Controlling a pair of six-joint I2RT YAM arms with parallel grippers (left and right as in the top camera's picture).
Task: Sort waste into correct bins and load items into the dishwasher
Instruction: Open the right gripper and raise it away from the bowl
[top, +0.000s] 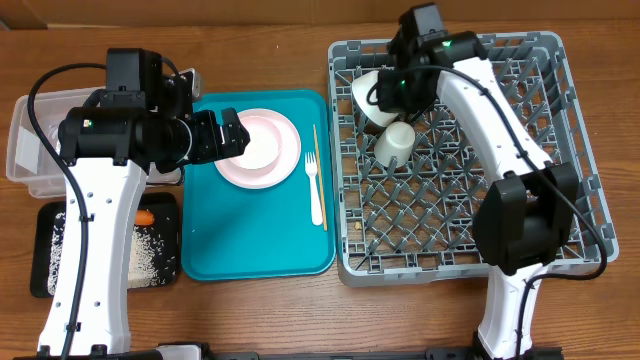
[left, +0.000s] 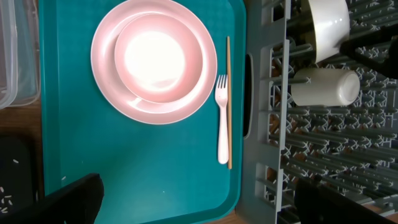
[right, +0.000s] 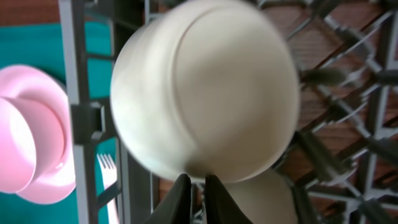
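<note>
right gripper (right: 198, 182) is nearly shut and empty beside a white bowl (right: 205, 93), just past its fingertips inside the grey dish rack (top: 440, 250). so thin a hold may slip, dropping the bowl onto the white cup (top: 395, 143) beside it.

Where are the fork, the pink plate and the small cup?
fork (left: 222, 134), left wrist view, on its handle
pink plate (left: 102, 62), left wrist view, on its rim
small cup (left: 324, 87), left wrist view, on its side

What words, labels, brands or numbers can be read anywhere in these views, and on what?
None: no text shows on the teal tray, pink plate, white bowl, cup, fork or grey rack. The right wrist view is blurred.
</note>
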